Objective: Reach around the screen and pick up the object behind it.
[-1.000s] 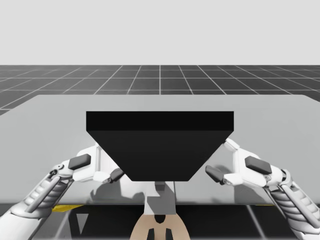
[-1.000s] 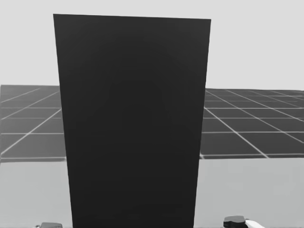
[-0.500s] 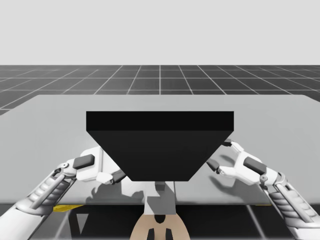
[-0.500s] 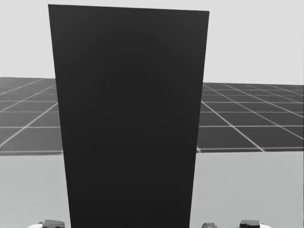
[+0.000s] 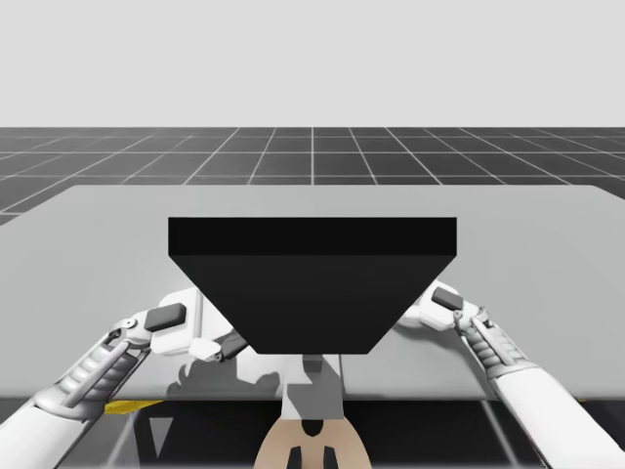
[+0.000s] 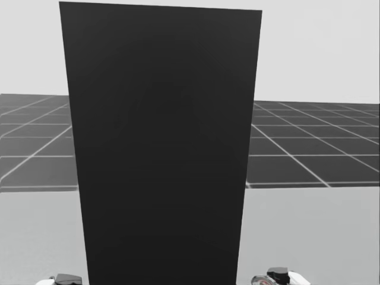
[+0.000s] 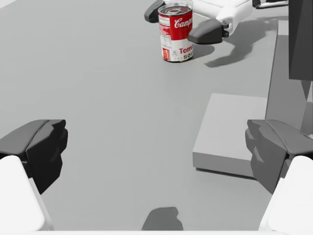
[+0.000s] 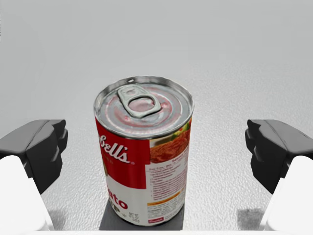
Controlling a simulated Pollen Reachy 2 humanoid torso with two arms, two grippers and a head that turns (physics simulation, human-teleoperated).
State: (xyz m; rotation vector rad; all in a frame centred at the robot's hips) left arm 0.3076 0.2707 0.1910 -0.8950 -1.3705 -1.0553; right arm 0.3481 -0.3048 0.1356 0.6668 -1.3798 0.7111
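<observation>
A tall black screen [image 5: 312,283] stands mid-table and blocks the head view [image 6: 160,148]. Behind it, a red and white can [image 8: 144,147] stands upright with its pull-tab lid up. My right gripper [image 8: 156,147] is open around the can, with a gap on each side between it and the dark fingers [image 8: 36,147]. The left wrist view looks along the table at the same can [image 7: 176,33] with the right gripper's fingers [image 7: 208,30] flanking it. My left gripper [image 7: 156,152] is open over bare table, near the screen's left side [image 5: 223,346]. My right wrist [image 5: 439,305] passes behind the screen's right edge.
A low grey block [image 7: 230,134] lies on the table at the foot of the screen [image 7: 299,39], just ahead of my left gripper's right finger. The grey table [image 5: 117,234] spreads wide on both sides of the screen.
My right arm has swung forward and inward, its gripper passing behind the screen's right edge. The left arm has hardly moved. My head has tilted slightly.
</observation>
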